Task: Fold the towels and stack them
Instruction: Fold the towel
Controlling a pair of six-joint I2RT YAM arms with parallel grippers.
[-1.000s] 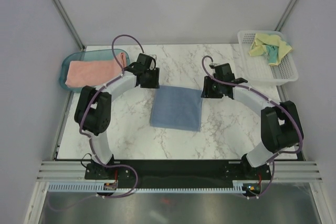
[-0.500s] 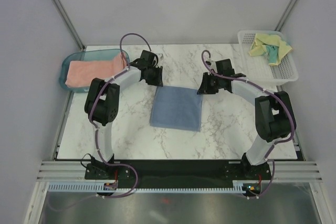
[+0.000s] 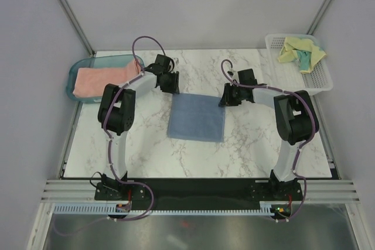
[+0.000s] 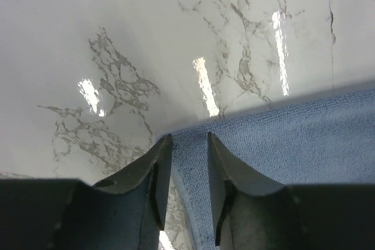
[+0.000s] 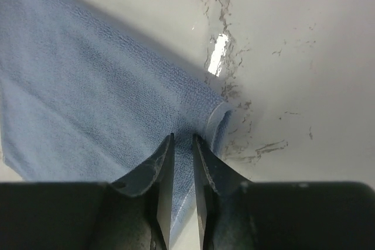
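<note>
Terry-cloth corners of the light blue towel point(image 3: 197, 118) lie loose at my slightly open left claw point(image 4: 188, 140) and right claw point(image 5: 183, 137).

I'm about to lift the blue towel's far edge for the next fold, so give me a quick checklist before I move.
1. Left hand at a far corner of the blue towel: ok, cloth sits between its fingers.
2. Left grip firm: not yet, some gap shows.
3. Right hand pinching the other far corner: not yet, its fingers are parted.
4. Blue towel lying flat on the table: ok.
5. Pink towel in its tray, off the path: ok.
6. Yellow towel in the basket, off the path: ok.
</note>
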